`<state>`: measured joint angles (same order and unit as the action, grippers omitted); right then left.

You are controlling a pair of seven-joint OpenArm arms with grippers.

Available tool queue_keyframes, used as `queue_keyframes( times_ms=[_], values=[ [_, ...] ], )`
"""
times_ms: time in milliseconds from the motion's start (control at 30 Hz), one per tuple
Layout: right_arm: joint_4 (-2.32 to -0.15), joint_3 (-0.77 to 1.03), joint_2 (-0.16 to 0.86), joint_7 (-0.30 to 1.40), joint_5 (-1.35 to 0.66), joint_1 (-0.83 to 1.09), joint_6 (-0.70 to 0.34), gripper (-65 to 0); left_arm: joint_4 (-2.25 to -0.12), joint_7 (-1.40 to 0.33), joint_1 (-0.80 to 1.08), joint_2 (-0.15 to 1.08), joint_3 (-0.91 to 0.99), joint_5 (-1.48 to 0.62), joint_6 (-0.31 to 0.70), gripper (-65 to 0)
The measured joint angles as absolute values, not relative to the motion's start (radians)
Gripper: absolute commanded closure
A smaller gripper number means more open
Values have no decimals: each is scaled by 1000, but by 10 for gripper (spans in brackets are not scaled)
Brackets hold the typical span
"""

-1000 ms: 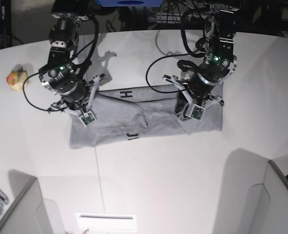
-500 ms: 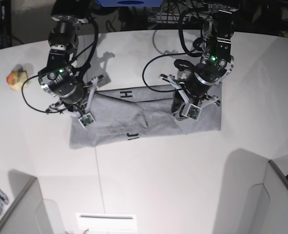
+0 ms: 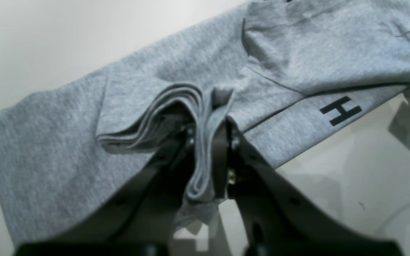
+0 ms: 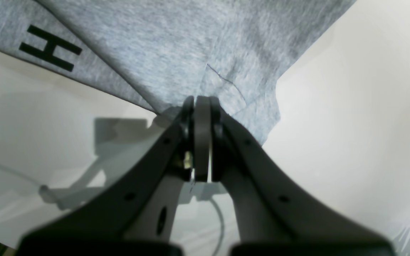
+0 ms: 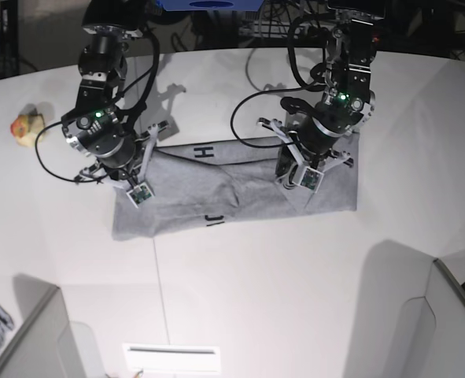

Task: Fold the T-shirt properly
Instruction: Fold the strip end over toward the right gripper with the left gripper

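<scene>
Left hand (image 3: 208, 142): pressed together on a thick bundle of grey cloth; several layers of the fabric stand between the two dark fingers, and the layers fan out to the left of the grip like pages.
Left hand in the base view (image 5: 301, 175): on the right part of the cloth, low over it, with green lights on the arm above.
Right hand (image 4: 201, 121): pressed together at the edge of the grey fabric; the fingers meet on a thin bit of cloth, but the grip point is narrow, so how many layers are between them I cannot tell.
Right hand in the base view (image 5: 138, 187): at the left end of the cloth, near its upper corner.
T-shirt (image 5: 240, 193): heather-grey, lying across the middle of the counter as a long band between the two arms, with creases and a diagonal fold in its middle part.
Lettering: a black capital H (image 3: 340, 111) shows on a lower layer near the far edge of the shirt; it shows also in the right wrist view (image 4: 50, 52) and in the base view (image 5: 206, 152). More black marks are at the near edge, too small to read.
Counter (image 5: 256, 291): white and round at the far side, with shadows of both arms on it.
Toy (image 5: 26, 128): small, yellow and red, at the left edge of the counter, well apart from the shirt.
</scene>
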<state>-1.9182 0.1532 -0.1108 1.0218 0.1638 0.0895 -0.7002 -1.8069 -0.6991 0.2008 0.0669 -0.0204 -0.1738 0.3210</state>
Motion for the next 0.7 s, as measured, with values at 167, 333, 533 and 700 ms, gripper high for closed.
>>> queue_keyframes(
  times_ms=[167,333,533,700],
  values=[
    [-1918,153,-111,1022,164,89,-700,0,-1820,-699,189,67,-20,-172,320,0],
    [-1918,153,-110,1022,164,89,-701,0,-1829,-695,181,70,-37,-172,283,0],
    [-1918,153,-110,1018,164,89,-700,0,-1786,-693,159,64,-62,-173,284,0],
    [-1918,153,-111,1018,164,89,-700,0,-1785,-696,161,64,-60,-176,284,0]
  ],
)
